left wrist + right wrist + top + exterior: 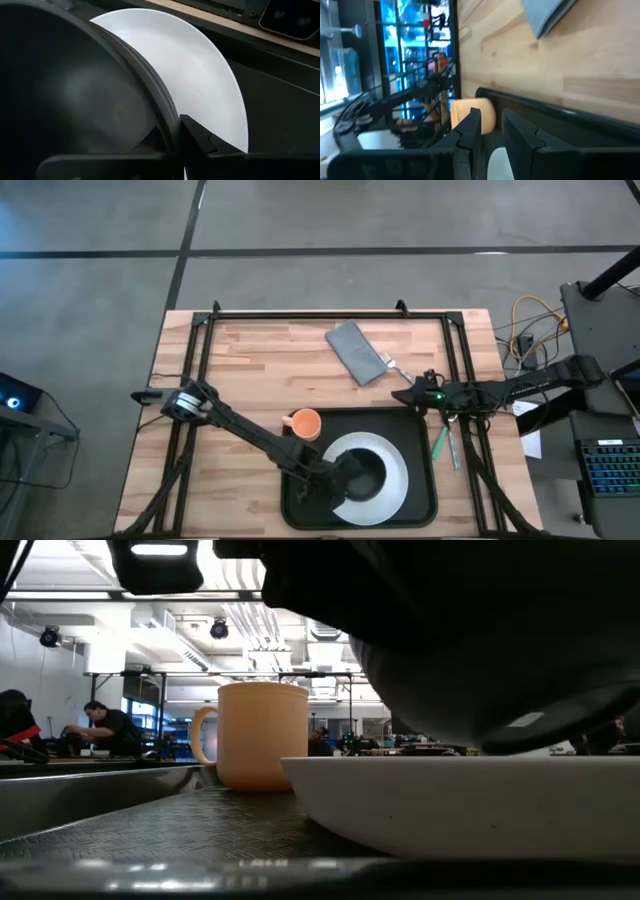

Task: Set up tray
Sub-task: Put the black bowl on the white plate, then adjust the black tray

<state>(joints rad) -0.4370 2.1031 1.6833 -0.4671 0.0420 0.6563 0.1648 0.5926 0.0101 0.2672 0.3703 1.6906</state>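
A black tray point(420, 430) lies at the table's near edge with a white plate point(395, 480) on it. An orange mug point(304, 423) stands upright on the tray's far left corner. My left gripper point(345, 475) is shut on a dark bowl point(368, 468) that it holds over the plate. Whether the bowl touches the plate is hidden by the plate's rim point(470, 805). My right gripper point(405, 393) hovers by the tray's far right corner. Its fingers stand a little apart with nothing showing between them. My left gripper pinches the bowl's rim point(167, 112), one finger inside the bowl and the other finger point(200, 135) outside it. The fingers slant down from the table's left side. The bowl sits tilted above the plate point(210, 75).
A grey napkin point(355, 350) lies on the wood at the far middle, a fork point(397, 367) beside it. Green-handled and metal utensils point(445, 442) lie right of the tray. A dark frame point(300, 314) borders the table. People sit in the room beyond point(105, 725).
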